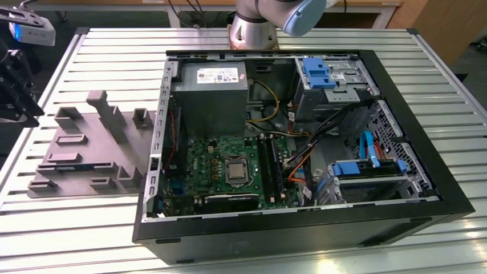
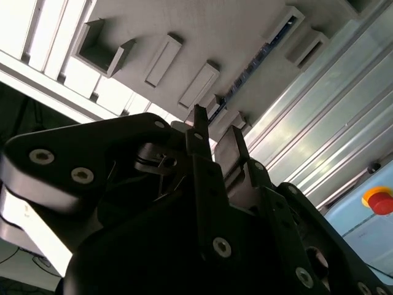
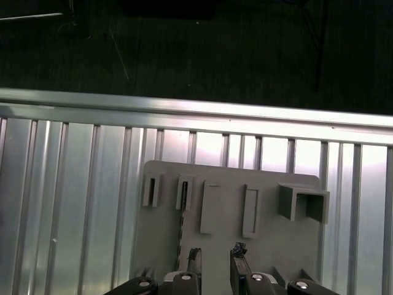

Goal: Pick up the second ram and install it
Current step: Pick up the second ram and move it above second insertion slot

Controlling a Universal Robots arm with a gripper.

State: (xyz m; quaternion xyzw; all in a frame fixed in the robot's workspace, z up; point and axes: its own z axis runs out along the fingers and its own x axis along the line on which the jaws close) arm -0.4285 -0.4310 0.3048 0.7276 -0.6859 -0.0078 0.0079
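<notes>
your gripper (image 3: 216, 253) hung part open, empty; in the exterior view the memory stick (image 1: 85, 166) lay at five o'clock, lengthwise three-to-nine.

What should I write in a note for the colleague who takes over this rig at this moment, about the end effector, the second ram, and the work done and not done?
The end effector is open and empty. It hovers above the grey tray, which lies to the exterior view's left of the computer case.
The second ram sits in the tray between raised blocks, and nothing touches it.
Done: the end effector is in place over the tray, nothing more.
Left: the pick-up and the install on the motherboard, both not yet done.
</notes>
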